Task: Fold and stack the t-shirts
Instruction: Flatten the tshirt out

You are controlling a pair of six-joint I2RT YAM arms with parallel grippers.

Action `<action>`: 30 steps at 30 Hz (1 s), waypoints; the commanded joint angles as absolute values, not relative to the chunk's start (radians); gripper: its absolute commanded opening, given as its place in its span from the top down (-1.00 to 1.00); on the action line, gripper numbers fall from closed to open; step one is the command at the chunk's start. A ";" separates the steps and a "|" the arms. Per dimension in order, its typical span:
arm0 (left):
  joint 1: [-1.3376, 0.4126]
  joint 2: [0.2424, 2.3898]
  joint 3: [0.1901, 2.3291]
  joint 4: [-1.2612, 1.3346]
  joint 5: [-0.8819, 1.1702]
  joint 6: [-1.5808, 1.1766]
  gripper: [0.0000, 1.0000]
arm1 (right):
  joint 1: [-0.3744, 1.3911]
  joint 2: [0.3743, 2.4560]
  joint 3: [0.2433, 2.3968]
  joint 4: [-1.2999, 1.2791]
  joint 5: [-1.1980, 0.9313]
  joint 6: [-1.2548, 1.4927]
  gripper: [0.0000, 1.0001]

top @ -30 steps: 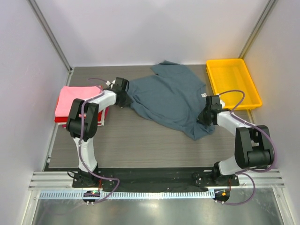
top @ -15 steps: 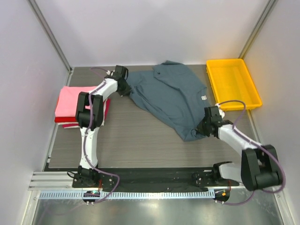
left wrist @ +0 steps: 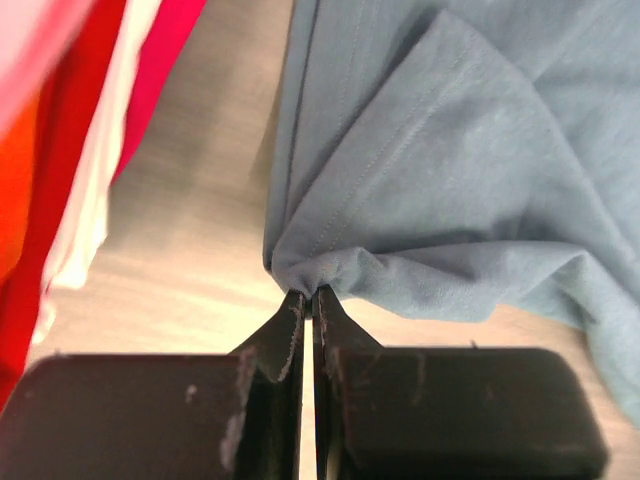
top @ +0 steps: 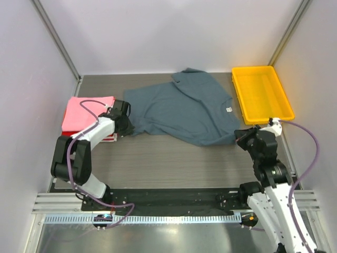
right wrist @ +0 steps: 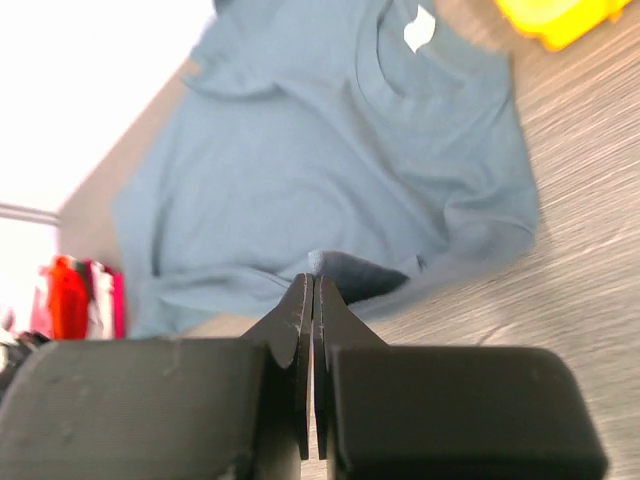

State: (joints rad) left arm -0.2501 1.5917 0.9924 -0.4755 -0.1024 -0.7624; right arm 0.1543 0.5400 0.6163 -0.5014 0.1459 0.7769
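A slate blue-grey t-shirt (top: 181, 108) lies spread out across the middle of the table, its neck label toward the right. My left gripper (top: 127, 125) is shut on the shirt's left corner; in the left wrist view the bunched fabric (left wrist: 420, 190) sits pinched at my left gripper (left wrist: 310, 293). My right gripper (top: 240, 138) is shut on the shirt's near right corner, and a small fold of cloth (right wrist: 350, 272) pokes out past my right gripper (right wrist: 313, 280). Folded t-shirts (top: 87, 112) form a stack at the left, pink on top, with red and white edges (left wrist: 70, 170) below.
A yellow plastic tray (top: 261, 93) stands at the back right, just beyond the right arm. White walls close in the table on three sides. Bare wood-grain tabletop (top: 174, 163) lies between the shirt and the arm bases.
Both grippers moved apart with the shirt's corners in them. The left came forward beside the stack, the right swung rightward. The shirt is now stretched flatter.
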 commanded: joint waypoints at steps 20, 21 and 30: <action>-0.259 1.024 0.708 -0.422 -0.114 -0.709 -0.44 | 0.153 0.212 0.546 -0.715 0.302 0.937 0.96; -0.259 1.075 0.757 -0.423 -0.109 -0.694 -0.31 | 0.153 0.218 0.540 -0.707 0.293 0.931 0.97; -0.258 1.400 0.917 -0.302 -0.133 -0.584 -0.08 | 0.153 0.248 0.546 -0.646 0.252 0.899 0.97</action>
